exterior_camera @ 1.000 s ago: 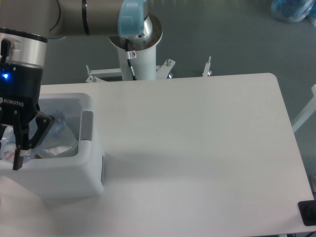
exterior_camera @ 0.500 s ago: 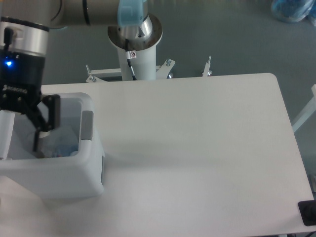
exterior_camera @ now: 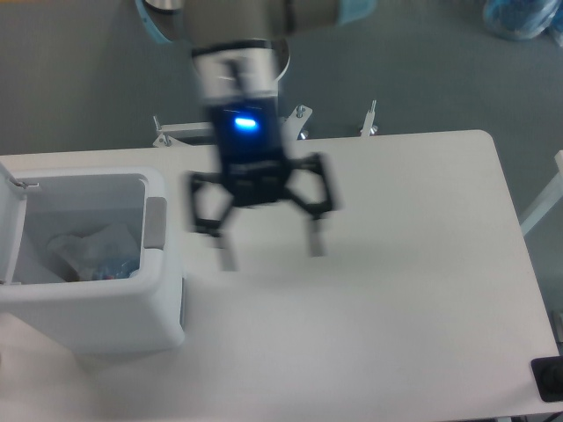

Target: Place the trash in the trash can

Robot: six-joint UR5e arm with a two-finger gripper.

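Looking at the fixed camera view, the only one logged: gripper point(exterior_camera: 267, 251) hangs over the table point(exterior_camera: 413, 290), blurred by motion, a blue light lit on its body. Fingers are spread wide with nothing between them; it carries no load.

Trash can point(exterior_camera: 88, 264) sits at about 9 o'clock from the gripper, at the table's left edge, lid point(exterior_camera: 9, 229) swung up and back so the opening faces upward, presumably to let items drop straight in. Grey side tab point(exterior_camera: 155, 222) faces the gripper.

Trash point(exterior_camera: 92, 255) lies inside the can: crumpled clear plastic at the bottom, against the near wall. Cannot separate wrapper from bottle in that heap; too indistinct.

No trash shows on the table surface. Judgement: both items are likely in already, task at or near its end, and the wide-open, empty fingers fit a release already made. The blur rules out reading the fingertips exactly.
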